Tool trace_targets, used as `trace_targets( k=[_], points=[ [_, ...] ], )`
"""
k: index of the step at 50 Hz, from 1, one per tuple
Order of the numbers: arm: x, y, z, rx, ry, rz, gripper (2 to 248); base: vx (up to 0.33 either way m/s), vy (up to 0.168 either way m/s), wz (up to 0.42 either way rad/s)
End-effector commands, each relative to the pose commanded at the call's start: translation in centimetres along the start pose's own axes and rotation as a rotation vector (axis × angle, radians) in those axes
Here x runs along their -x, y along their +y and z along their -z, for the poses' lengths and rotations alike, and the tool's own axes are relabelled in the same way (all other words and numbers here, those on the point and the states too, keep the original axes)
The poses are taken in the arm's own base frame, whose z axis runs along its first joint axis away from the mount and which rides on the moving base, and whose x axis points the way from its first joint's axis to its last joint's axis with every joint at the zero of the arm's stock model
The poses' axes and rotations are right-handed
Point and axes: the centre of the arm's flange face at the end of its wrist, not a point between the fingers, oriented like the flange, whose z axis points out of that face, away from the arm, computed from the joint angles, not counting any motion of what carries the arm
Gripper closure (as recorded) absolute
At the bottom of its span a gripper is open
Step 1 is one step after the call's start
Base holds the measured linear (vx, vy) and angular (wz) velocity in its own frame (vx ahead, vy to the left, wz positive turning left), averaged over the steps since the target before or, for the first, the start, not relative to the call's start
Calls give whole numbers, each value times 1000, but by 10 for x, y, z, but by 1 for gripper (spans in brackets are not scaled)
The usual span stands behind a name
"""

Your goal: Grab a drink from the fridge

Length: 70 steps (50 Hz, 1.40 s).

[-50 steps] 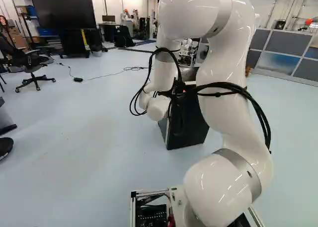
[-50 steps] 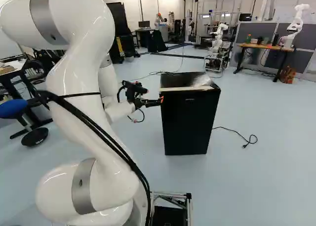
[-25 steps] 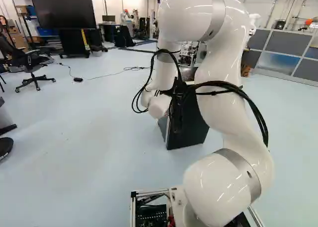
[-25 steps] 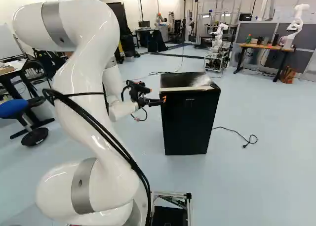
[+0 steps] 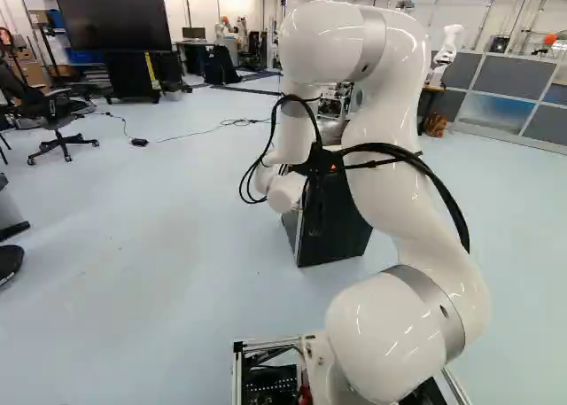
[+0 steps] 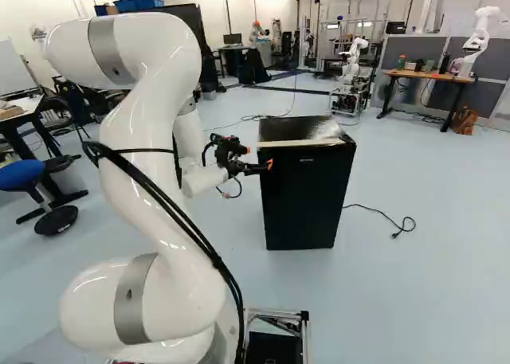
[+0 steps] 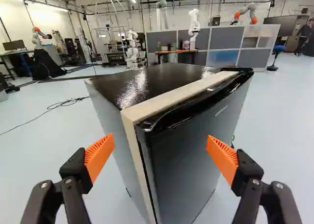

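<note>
- Fridge (image 7: 147, 82) directly ahead of me, standing on the floor, its near corner between my fingers but, as far as I can see, not gripped.
- My gripper (image 7: 159, 143) is spread wide and holds nothing; one of its orange pads (image 7: 100, 155) stands by the side panel (image 7: 112, 122), the other in front of the door (image 7: 191, 155).
- The drink shows nowhere; I take it to be inside, behind the door, which looks closed.
- So the door comes first. I judge it stiff and fairly light to swing, with a seal that clings at the start and then lets go.
- Its glossy lip (image 7: 171, 118) looks slippery, so I'd want the ridged pad well behind it rather than a pinch on the smooth face.
- Best hold: the lip near this close corner. The dark cap (image 7: 237, 68) at the far end looks like a hinge, so pulling here gives most leverage.
- I'd leave the pale strip (image 7: 176, 95) alone; it seems to belong to the body, and tugging it could drag or rock everything.
- A chilled drink may be slick and thin-walled: I'd take it round the middle, squeezing gently, keeping it upright.
</note>
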Motion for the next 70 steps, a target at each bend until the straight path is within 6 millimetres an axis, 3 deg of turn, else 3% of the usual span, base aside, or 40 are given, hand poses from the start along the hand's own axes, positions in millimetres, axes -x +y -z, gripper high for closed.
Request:
trace_targets(
  k=[34,70],
  points=[
    [-2,11,-12,35,4,-7,3,0,0,0],
    [-3,25,5,32,-12,11,3,0,0,0]
  ],
)
